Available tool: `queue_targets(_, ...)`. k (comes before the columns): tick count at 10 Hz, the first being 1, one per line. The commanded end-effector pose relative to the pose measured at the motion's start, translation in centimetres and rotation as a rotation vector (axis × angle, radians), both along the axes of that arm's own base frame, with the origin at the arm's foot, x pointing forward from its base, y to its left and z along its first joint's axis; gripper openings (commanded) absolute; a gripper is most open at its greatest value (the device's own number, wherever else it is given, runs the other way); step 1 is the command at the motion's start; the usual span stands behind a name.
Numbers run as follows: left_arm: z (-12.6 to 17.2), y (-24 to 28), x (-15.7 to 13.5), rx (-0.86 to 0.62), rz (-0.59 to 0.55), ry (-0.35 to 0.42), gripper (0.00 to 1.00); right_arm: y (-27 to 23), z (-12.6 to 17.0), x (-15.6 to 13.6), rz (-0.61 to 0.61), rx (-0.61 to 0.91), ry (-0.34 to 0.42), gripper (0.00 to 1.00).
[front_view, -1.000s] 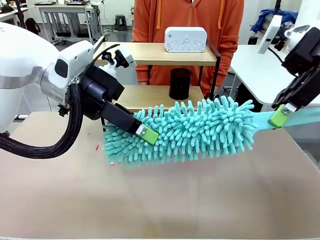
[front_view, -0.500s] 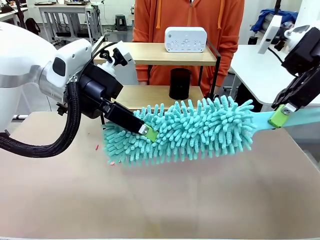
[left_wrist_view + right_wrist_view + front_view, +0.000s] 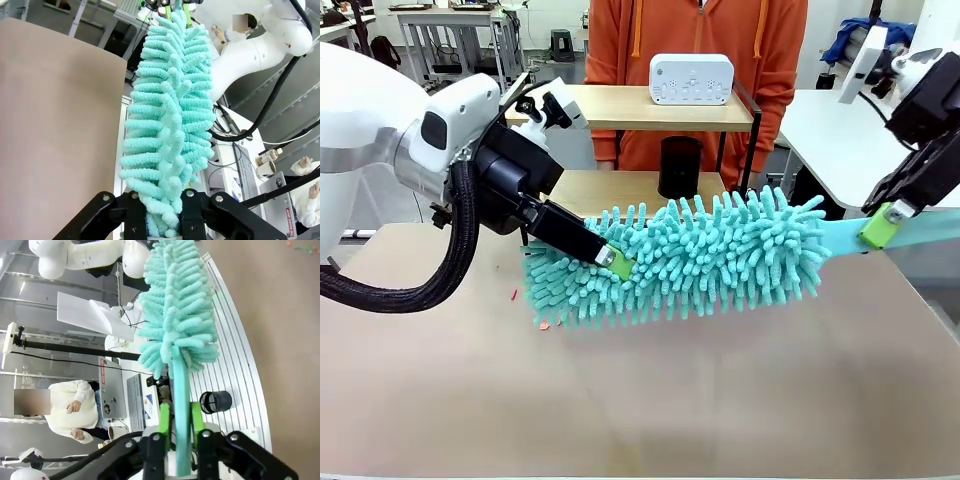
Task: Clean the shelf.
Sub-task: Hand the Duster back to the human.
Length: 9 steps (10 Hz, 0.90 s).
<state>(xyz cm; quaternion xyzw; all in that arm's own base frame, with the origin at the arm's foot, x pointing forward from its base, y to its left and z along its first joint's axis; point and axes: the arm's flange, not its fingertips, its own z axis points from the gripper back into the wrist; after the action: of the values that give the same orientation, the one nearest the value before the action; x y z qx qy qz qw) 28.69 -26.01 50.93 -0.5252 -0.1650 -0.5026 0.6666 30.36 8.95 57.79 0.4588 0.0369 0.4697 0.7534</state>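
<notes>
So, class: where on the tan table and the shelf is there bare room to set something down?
The tan table is bare from its near edge up to the teal duster. On the shelf, the top board is free left of the white device; the lower board is free left of the black cup. The middle, around the duster and the left gripper, is crowded.

A tan desk (image 3: 650, 400) carries the shelf (image 3: 620, 190) at its far edge. A white box (image 3: 691, 78) sits on the shelf's top board; a black cup (image 3: 679, 167) stands on the lower board.
</notes>
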Motion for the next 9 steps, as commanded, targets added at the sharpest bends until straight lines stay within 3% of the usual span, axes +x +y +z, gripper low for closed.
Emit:
queue_targets(1, 0.1, 1.0, 0.3, -0.027, -0.003, -0.027, 0.0, -1.2, 0.3, 0.4, -0.081, 0.085, -0.007, 1.0)
queue_targets(2, 0.1, 1.6, 0.3, -0.027, -0.015, -0.028, 0.0, -2.3, 0.3, 0.8, -0.162, 0.143, -0.012, 0.75)
queue_targets(3, 0.1, 2.4, 0.3, -0.031, -0.026, -0.019, 0.0, -4.0, 0.2, 1.7, -0.321, 0.253, 0.009, 1.0)
queue_targets(5, 0.1, 4.3, 0.2, -0.045, -0.045, -0.005, 0.0, -8.4, -2.1, 4.0, -0.876, 0.268, 0.129, 1.0)
queue_targets(6, 0.2, 5.5, 0.1, -0.054, -0.042, -0.003, 0.0, -10.8, -4.3, 5.2, -1.072, 0.292, 0.24, 1.0)
queue_targets(7, 0.4, 7.0, -0.2, -0.08, -0.033, 0.014, 0.0, -12.8, -7.6, 5.9, -1.171, 0.239, 0.391, 1.0)
queue_targets(8, 0.6, 8.6, -0.5, -0.11, -0.008, 0.022, 0.0, -13.7, -10.7, 6.0, -1.17, 0.21, 0.54, 1.0)
queue_targets(9, 0.8, 10.4, -0.8, -0.141, 0.021, 0.037, 0.0, -14.1, -13.4, 5.5, -1.182, 0.169, 0.633, 1.0)
